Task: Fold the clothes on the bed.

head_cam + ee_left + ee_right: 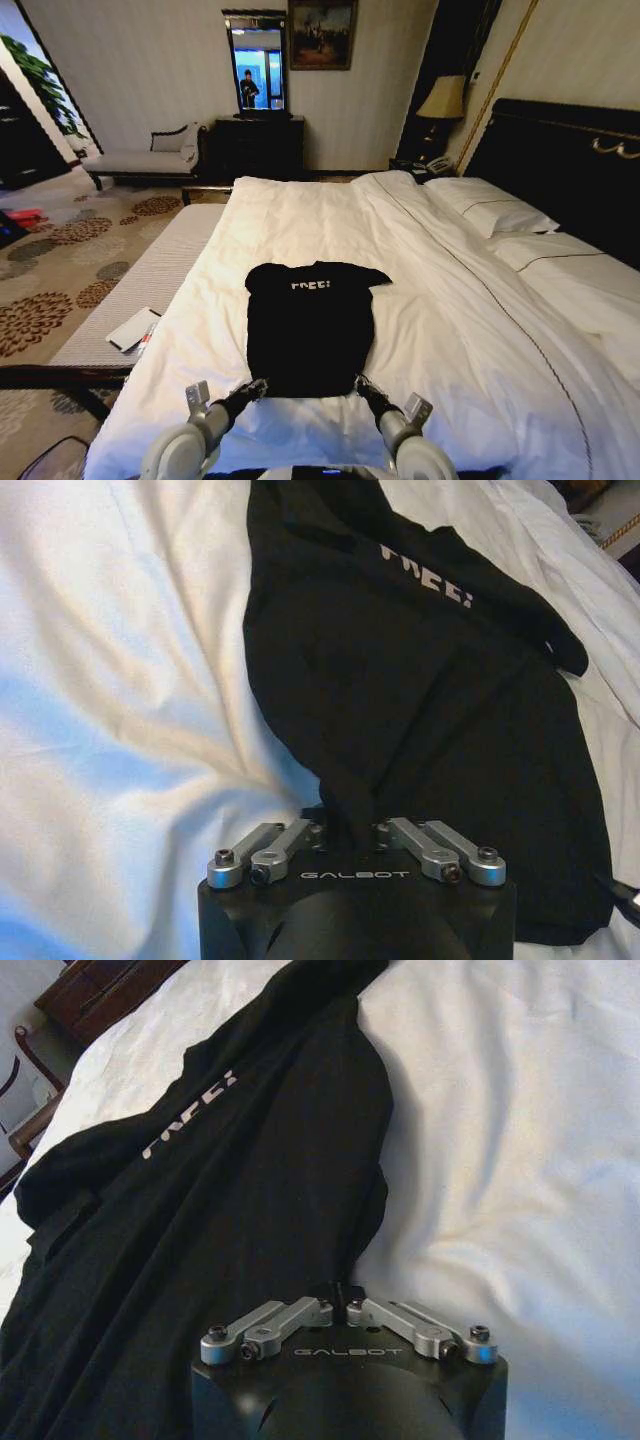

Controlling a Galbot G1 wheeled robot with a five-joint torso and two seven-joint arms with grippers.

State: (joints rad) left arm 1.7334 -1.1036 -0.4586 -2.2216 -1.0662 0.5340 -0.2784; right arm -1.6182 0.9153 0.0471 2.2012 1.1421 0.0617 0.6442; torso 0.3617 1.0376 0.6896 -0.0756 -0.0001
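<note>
One black T-shirt (310, 335) is lying flat on the white bed (440, 300), its long axis running away from the robot, collar and white lettering pointing to the far end, hem nearest. The left end effector (256, 386) is closing on the hem's left corner, with soft fabric bunching up between its still partly open fingers; the right end effector (362, 384) is pinching the right corner. The duvet is lying smooth, faintly creased.
</note>
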